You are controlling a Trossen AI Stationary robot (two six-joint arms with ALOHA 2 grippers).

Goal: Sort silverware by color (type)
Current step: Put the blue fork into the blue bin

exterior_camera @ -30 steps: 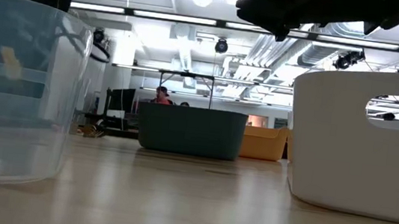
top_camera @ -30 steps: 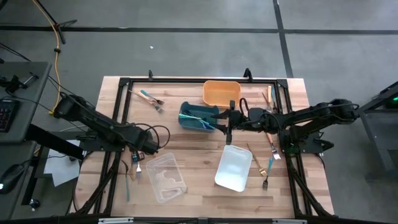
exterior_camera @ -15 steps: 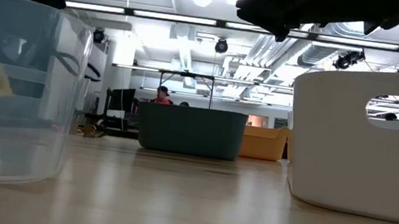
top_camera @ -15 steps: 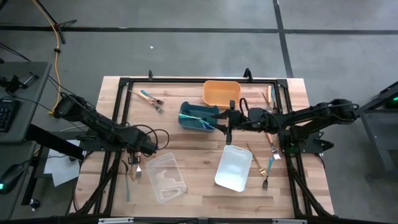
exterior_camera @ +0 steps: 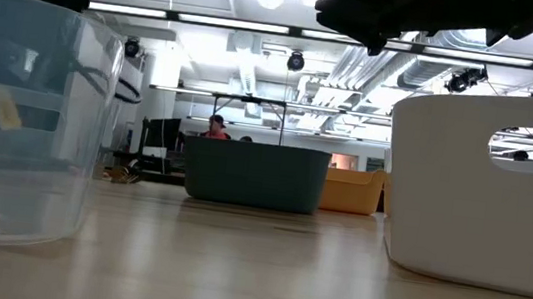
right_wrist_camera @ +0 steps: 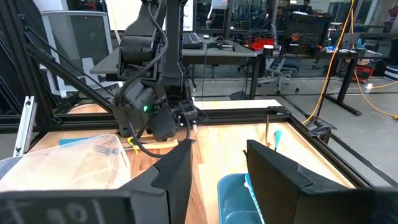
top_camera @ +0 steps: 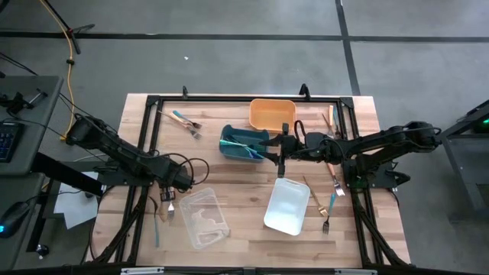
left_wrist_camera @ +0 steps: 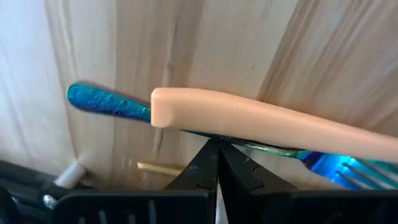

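A salmon-handled utensil [left_wrist_camera: 267, 124] lies across a blue fork [left_wrist_camera: 112, 104] on the table [top_camera: 244, 229] beside the clear bin [top_camera: 205, 218]; my left gripper [left_wrist_camera: 214, 165] is just over them, empty (tips together). My right gripper [right_wrist_camera: 217, 168], jaws apart, hovers by the teal bin [top_camera: 243, 143].

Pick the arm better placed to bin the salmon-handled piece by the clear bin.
Left. Its hand is shut, empty, just over the salmon piece lying across a blue fork, beside the clear bin. The right hand is open, up by the teal bin.
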